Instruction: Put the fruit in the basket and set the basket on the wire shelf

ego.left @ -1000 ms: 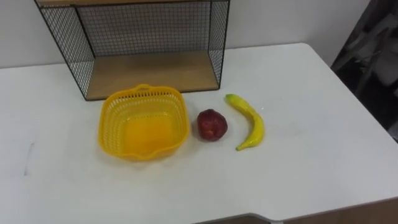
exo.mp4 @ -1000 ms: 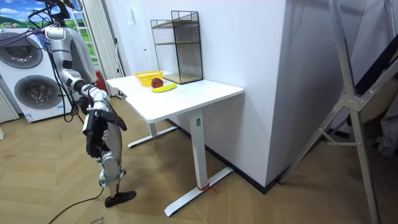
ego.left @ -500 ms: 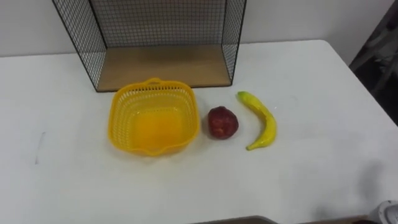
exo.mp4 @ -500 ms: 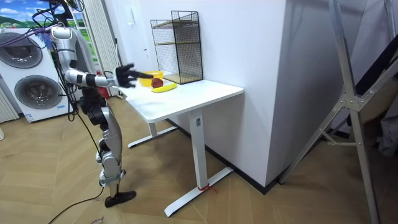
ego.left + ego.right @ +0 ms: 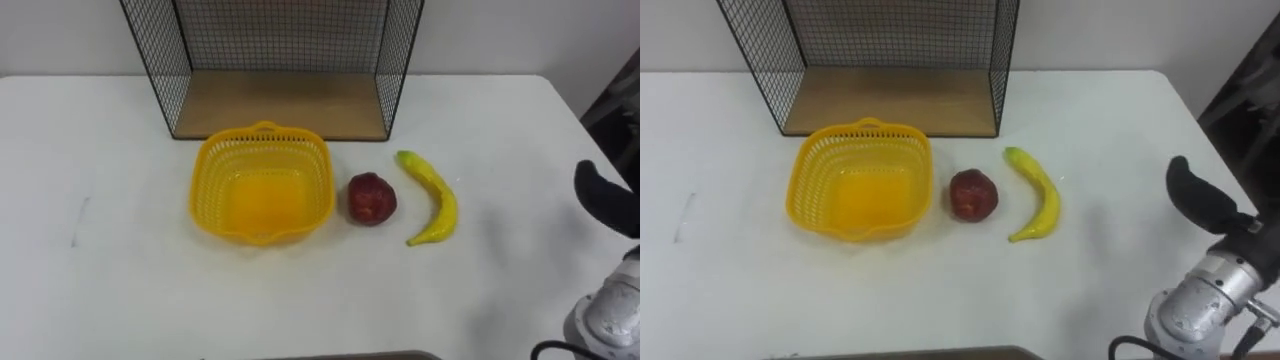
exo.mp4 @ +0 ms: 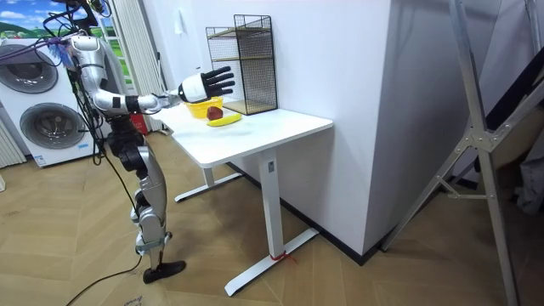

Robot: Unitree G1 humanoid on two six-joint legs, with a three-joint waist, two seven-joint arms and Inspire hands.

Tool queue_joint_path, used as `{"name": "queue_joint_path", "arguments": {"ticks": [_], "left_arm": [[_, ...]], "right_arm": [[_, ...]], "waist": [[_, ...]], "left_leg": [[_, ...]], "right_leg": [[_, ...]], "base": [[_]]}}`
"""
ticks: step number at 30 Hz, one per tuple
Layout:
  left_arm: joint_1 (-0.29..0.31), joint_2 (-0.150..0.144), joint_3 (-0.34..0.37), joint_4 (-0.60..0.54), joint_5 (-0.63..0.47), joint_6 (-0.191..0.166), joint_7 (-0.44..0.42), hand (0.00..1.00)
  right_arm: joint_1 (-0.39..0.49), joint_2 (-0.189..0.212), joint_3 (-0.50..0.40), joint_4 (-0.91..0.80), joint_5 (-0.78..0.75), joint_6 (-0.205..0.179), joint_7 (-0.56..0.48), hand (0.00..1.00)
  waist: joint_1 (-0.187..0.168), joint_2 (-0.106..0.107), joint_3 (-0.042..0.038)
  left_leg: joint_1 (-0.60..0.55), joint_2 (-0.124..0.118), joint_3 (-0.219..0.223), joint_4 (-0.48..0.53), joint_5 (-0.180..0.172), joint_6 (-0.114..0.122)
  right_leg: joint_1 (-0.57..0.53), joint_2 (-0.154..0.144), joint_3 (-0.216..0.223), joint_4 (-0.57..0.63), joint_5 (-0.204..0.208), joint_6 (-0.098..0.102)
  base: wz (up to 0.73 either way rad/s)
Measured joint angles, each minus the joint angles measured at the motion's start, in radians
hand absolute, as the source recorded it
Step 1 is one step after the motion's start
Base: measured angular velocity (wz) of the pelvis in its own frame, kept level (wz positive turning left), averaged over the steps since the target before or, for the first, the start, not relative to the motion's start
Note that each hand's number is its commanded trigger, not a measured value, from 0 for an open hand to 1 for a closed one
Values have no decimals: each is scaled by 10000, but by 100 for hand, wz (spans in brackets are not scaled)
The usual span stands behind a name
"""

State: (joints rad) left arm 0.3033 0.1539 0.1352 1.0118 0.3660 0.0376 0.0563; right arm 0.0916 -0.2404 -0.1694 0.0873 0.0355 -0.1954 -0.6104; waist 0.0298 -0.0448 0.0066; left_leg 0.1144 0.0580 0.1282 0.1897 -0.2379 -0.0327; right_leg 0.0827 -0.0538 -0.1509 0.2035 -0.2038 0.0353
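The basket sits empty on the table, just in front of the wire shelf, whose wooden floor is bare. The apple lies just beside the basket's right wall, close to it though I cannot tell if they touch, and the banana lies to the right of the apple, apart from it, with its curve bulging away. Neither fruit is in the basket and the basket is not on the shelf, so by my reading nothing of the task is done: both fruits have to go in, and then the basket has to be lifted back onto the shelf floor. The right hand is raised over the near end of the table, fingers straight and spread, holding nothing; in the eye views its dark fingers come in at the right edge, well apart from the banana. It looks like the start of a reach, probably for the banana as the nearest fruit. The robot stands at the table's long front side, facing the shelf.
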Motion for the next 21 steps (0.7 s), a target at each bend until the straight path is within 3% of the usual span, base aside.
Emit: {"name": "queue_joint_path", "arguments": {"ticks": [6,10,21], "left_arm": [[37,38,-219,-4,-1,15,-130,0],[-39,39,-222,-25,6,40,-278,0],[-166,85,-448,-13,14,67,-371,0]], "right_arm": [[-79,-42,616,34,50,224,1659,0],[-241,-45,774,35,31,447,2524,0],[-577,-192,1509,33,-129,585,3955,0]], "waist": [[71,-137,-29],[92,-63,-13],[285,-38,-5]], "left_leg": [[-14,-7,-195,2,0,0],[9,-8,-232,9,0,0],[61,-9,-211,6,0,0]], "right_leg": [[80,-15,-187,-9,8,-1],[133,-14,-204,-11,9,-2],[155,-13,-168,-1,12,-8]], "base": [[9],[2],[0]]}}
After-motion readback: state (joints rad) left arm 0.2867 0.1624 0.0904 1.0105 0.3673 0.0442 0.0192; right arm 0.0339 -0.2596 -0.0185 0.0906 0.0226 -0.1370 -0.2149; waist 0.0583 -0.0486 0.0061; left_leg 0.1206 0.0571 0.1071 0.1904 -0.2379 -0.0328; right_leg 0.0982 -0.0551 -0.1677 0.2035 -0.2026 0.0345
